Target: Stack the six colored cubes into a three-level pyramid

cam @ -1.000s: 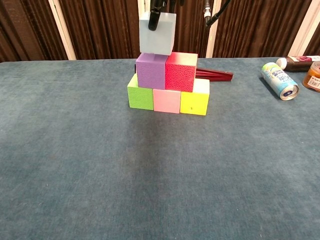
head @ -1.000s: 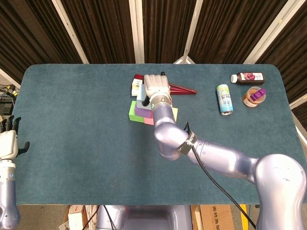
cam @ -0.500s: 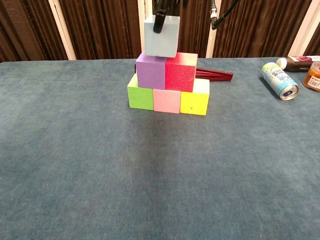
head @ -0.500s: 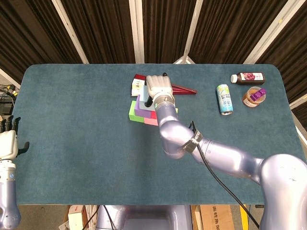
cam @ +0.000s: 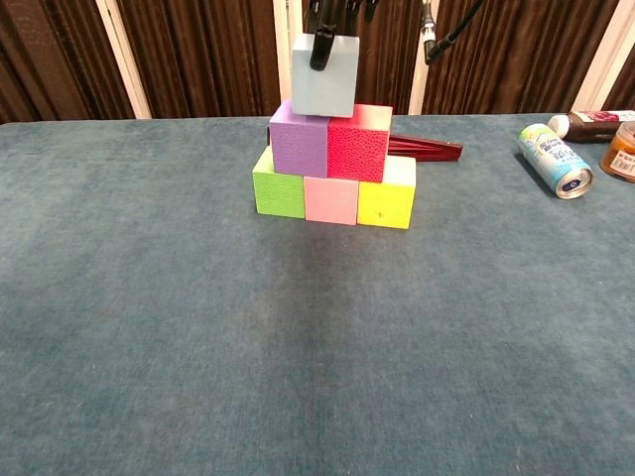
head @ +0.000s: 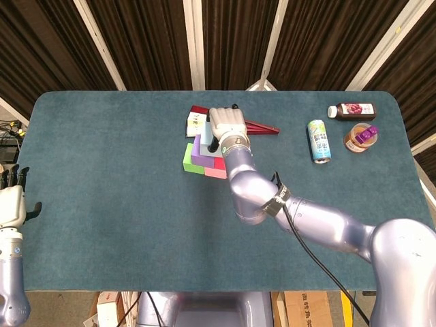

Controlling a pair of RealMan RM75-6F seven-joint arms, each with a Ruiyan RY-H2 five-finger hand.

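Cloth (cam: 317,377) covers the table nearest the chest camera. On it stand green (cam: 278,188), pink (cam: 330,199) and yellow (cam: 386,201) cubes in a row, with purple (cam: 300,144) and red (cam: 359,145) cubes on top. The right hand (head: 225,127), mostly cut off in the chest view, grips the pale blue cube (cam: 322,77) at the purple-red seam; contact is unclear. The left hand (head: 11,202) sits at the frame edge, fingers hard to read.

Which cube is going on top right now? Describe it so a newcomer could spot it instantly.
Find the block stack near the far middle of the teal table: three cubes below, purple cube and red cube above. The pale blue cube is at the very top, gripped from above by the right hand. It is the only pale, greyish-blue one.
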